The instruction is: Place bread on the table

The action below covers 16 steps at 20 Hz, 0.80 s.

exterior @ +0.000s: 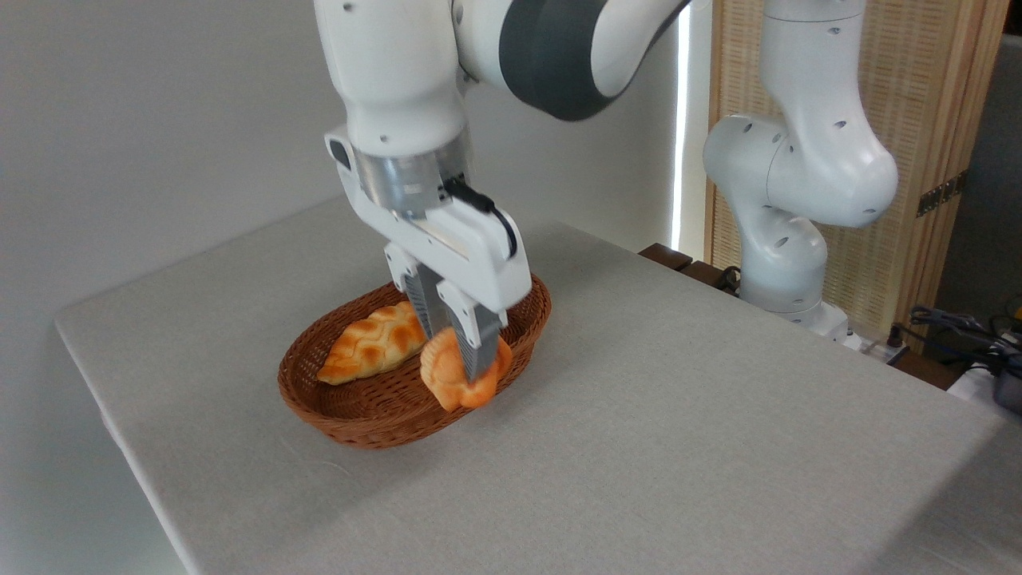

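Note:
The bread (461, 383), a small deep-orange knotted bun, hangs just above the right rim of the brown wicker basket (375, 415). My gripper (453, 351) is shut on the bun, one finger (473, 351) across its front and the other behind it. The grey cloth table (639, 447) spreads out under and around the basket. The bun's upper middle is hidden by the front finger.
A longer, paler braided loaf (374, 343) lies in the basket's left half. The arm's white base (786, 239) stands beyond the table's far right edge, with cables (958, 327) and a slatted wooden screen (918, 144) behind it.

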{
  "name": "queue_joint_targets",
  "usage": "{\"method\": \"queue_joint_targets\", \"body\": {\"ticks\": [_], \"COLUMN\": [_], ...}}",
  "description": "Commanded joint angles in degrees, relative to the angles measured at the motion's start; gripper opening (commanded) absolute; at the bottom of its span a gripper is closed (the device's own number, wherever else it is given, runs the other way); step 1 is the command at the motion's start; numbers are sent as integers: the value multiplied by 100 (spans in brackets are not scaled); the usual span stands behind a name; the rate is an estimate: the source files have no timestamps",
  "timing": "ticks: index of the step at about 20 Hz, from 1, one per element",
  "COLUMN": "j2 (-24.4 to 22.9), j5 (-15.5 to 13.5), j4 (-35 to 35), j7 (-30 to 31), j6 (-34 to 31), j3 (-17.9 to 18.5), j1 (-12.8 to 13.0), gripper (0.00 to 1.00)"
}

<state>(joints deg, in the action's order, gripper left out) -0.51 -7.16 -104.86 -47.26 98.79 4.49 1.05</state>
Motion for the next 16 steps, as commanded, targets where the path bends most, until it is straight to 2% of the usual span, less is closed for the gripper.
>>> {"method": "queue_joint_targets", "body": {"ticks": [1,2,3,4,11,16], "j2": [270,357,445,542,622,245], "j5": [119,110,110,110,101,22], "j4": [27,27,27,27,35,272], "j7": [-353,-536,-738,-871,-1092,-1092], "j6": [-62,-19,-9,8,17,-9], "j3": [227,349,385,394,412,421], "j1": [36,36,36,36,36,36], "gripper": [86,88,97,100,100,100]}}
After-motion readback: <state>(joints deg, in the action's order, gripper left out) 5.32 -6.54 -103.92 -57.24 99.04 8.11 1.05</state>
